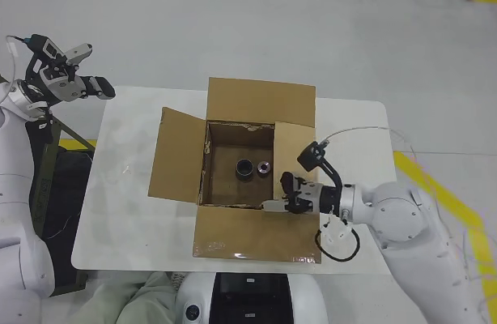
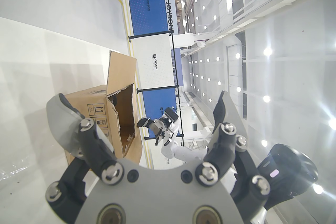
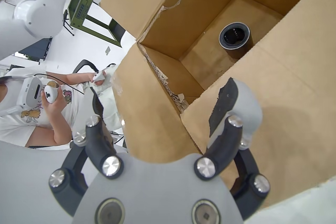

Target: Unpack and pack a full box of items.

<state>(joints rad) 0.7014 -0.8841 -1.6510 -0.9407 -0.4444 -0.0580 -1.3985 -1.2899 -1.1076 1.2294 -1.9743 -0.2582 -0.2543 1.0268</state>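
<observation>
Right claw [image 1: 282, 202] hangs over the near right corner of the box [image 1: 261, 101], level with the flaps. Its fingers [image 3: 229, 104] are spread wide and clamp nothing. Left claw [image 1: 87, 83] is parked well apart from the box, beyond the far left corner of the bench [image 1: 127, 162]. Its fingers are also apart and it holds nothing.

**Contents.** The box stands open in the middle of the bench with its flaps folded outward. Two items rest on its floor:

- A black cylinder [image 3: 234, 37] stands upright with its open end up.
- A small round item [image 1: 263, 168] lies just beside it, on the right. It is too small to identify.

**Handling, black cylinder.**

- It appears to be a rigid, hollow, thin-walled part, and is probably light.
- The outer wall looks smooth, so expect some slip under a weak grip.
- Recommended hold: descend vertically and close across the outside just below the rim. Alternatively, place one finger inside the bore and one outside.
- Apply moderate force, since a thin wall may deform.

**Caution.** The box walls are deep and the flap edges are torn. Keep the wrist clear of the cardboard during descent to avoid shifting the box.
</observation>
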